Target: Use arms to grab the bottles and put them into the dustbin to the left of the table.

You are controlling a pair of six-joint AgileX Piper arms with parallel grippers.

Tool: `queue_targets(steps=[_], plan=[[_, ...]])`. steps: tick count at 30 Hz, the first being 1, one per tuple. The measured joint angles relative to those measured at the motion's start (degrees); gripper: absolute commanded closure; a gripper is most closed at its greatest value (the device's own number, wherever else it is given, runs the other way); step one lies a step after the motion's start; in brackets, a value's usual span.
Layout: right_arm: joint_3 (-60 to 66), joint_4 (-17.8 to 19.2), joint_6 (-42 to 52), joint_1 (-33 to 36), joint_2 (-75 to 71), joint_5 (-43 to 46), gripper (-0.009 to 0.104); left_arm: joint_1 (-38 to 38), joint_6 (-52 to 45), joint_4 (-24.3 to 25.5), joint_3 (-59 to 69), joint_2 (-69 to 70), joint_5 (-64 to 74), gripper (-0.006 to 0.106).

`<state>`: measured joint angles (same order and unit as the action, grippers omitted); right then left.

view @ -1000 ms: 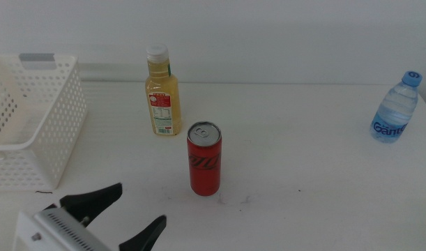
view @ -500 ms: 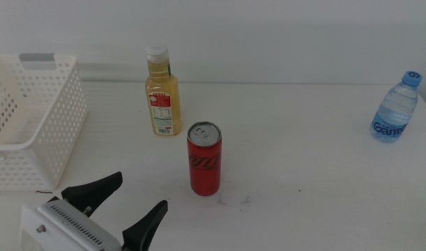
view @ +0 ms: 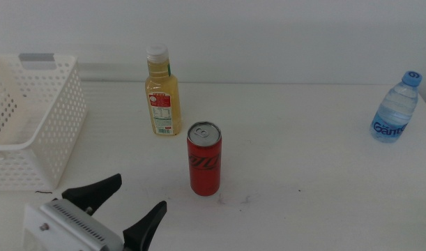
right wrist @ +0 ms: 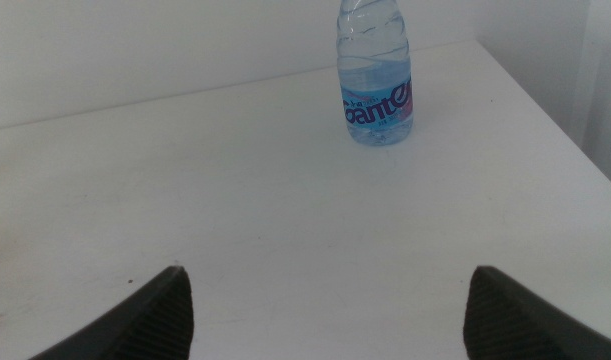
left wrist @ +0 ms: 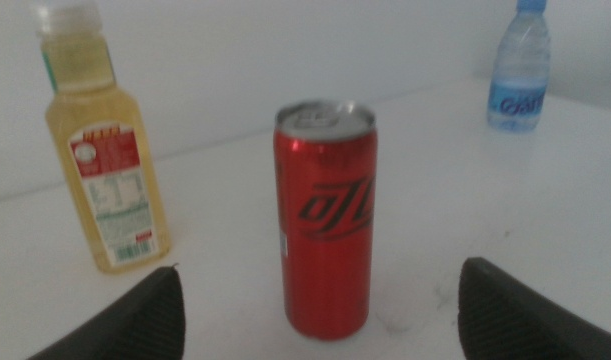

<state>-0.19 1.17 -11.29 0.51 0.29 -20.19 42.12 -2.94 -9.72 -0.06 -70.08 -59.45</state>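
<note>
Three targets: you are looking at a can (view: 204,159), a juice bottle (view: 162,92) and a water bottle (view: 395,108), all standing upright on the bench (view: 303,153), none yet in the bin (view: 33,122).
Left gripper (view: 115,207): it is hovering low at the near edge with its fingers (view: 94,191) spread wide, empty, aimed at the can, which is sitting centred between them in the left wrist view (left wrist: 325,230).
Why that pose: the wide opening is leaving room to slide around the can's body; this looks like an approach, with the can well ahead of the fingertips.
Juice bottle: it is standing just behind and left of the can, near but apart, so you are needing a straight run-in to avoid nudging it.
Right gripper (right wrist: 325,300): out of the middle view, it is waiting with fingers wide and empty, facing the water bottle (right wrist: 375,75) near the far right corner.
Bin: it is sitting at the bench's left side, close to the left arm, so that arm is suiting the carry.
</note>
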Motion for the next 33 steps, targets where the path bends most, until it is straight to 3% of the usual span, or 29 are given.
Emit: queue_targets(steps=[10,21,33], plan=[[0.00,0.00,0.00,0.00,0.00,0.00,0.021,0.00,2.21,-0.32,-1.32,-14.63,-8.73,0.007],[0.00,0.00,0.00,0.00,0.00,0.00,0.021,0.00,2.94,0.79,-13.40,-28.95,-9.57,0.007],[0.00,0.00,0.00,0.00,0.00,0.00,0.021,0.00,2.94,-1.28,-26.48,-41.72,-9.79,0.007]])
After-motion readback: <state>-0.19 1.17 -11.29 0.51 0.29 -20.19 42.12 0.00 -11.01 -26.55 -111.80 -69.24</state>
